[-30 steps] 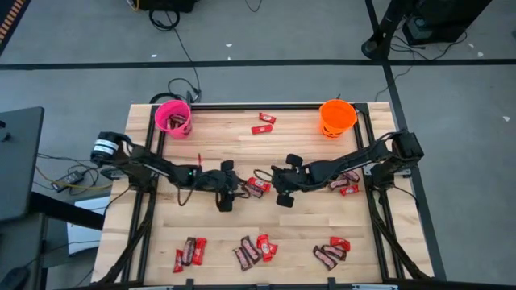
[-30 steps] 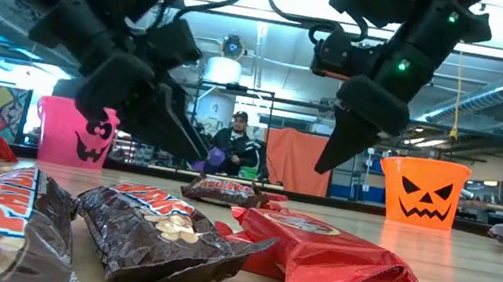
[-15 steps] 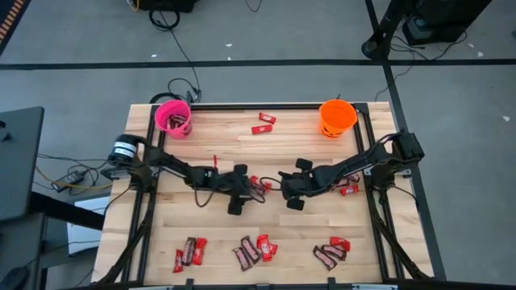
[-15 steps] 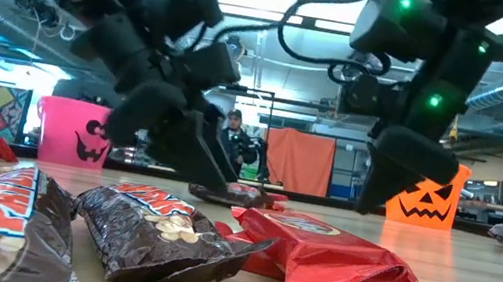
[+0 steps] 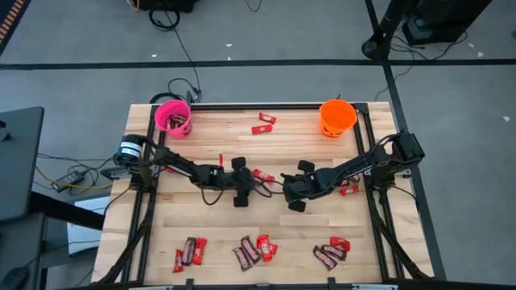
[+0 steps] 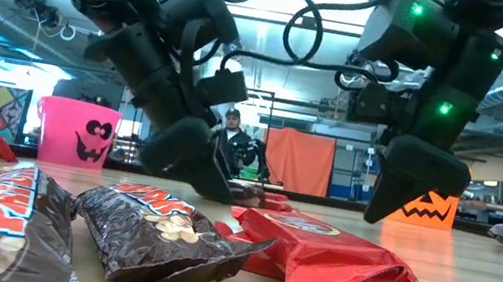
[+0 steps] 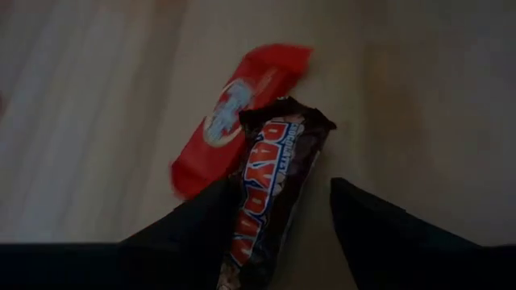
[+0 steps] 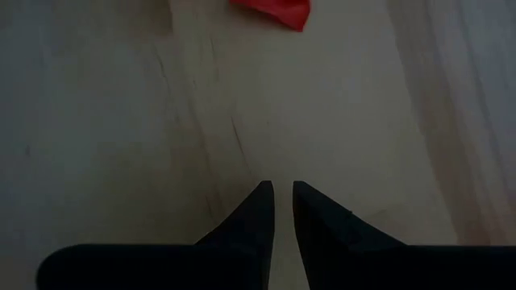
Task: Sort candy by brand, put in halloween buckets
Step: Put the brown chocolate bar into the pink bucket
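In the left wrist view a dark brown bar (image 7: 270, 189) lies partly on top of a red bar (image 7: 234, 117) at the table's middle (image 5: 262, 176). My left gripper (image 7: 278, 221) is open, low over the wood, with one finger on each side of the brown bar's near end. My right gripper (image 8: 280, 193) is slightly open, just right of that pair (image 5: 289, 190), over bare wood, with a red wrapper's corner (image 8: 278, 12) ahead of it. The pink bucket (image 5: 172, 118) and the orange bucket (image 5: 337, 117) stand on the far corners. My left gripper comes slanting down from the table's left, its fingers along the brown bar. One finger (image 7: 205, 217) lies close against the bar's long side (image 7: 246, 213); I cannot tell whether it touches. The other finger stands clear of the bar.
Two red bars (image 5: 263, 123) lie near the far edge between the buckets. Mixed clusters lie along the near edge (image 5: 189, 251) (image 5: 254, 248) (image 5: 332, 252), and more under the right arm (image 5: 348, 188). In the low view, big brown and red bars (image 6: 156, 232) fill the foreground. A person (image 6: 231, 143) stands behind the table.
My left gripper has moved toward the table's right and come down to the brown and red pair at the middle. My right gripper has drawn back a little toward the table's right and has also come down close to the wood.
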{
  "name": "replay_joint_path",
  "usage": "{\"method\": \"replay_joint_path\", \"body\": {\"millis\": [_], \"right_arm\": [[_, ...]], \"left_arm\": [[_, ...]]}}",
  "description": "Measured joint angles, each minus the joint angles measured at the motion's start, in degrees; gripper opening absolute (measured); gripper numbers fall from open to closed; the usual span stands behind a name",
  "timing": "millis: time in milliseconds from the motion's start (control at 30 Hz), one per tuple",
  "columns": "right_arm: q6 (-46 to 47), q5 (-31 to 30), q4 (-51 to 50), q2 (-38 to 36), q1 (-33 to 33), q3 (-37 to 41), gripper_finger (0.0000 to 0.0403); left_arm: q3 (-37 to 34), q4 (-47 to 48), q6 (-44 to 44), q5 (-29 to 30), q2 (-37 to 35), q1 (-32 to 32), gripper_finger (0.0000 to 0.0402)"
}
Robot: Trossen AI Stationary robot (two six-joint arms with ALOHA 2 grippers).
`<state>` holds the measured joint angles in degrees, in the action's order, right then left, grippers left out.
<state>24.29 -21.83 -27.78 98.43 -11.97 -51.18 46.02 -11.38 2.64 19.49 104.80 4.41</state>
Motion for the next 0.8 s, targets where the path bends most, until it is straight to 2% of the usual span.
{"method": "replay_joint_path", "body": {"millis": [167,467,600,800], "right_arm": [[0.04,-2.59,3.91,0.0,0.0,0.0,0.0062],[-1.94,-2.25,9.15,0.0,0.0,-0.02,0.0062],[-1.95,-2.12,9.95,0.0,-0.02,-0.02,0.0062],[-1.97,-2.12,10.22,0.0,-0.02,-0.02,0.0062]], "left_arm": [[-0.01,2.47,-4.33,3.22,-0.05,-1.01,0.0197],[-0.13,5.52,-7.61,5.04,-1.91,-2.33,0.0122],[-0.41,11.84,-9.15,4.15,-7.79,-5.25,0.0108],[-0.26,21.46,-9.31,4.3,-21.76,-11.23,0.0106]]}}
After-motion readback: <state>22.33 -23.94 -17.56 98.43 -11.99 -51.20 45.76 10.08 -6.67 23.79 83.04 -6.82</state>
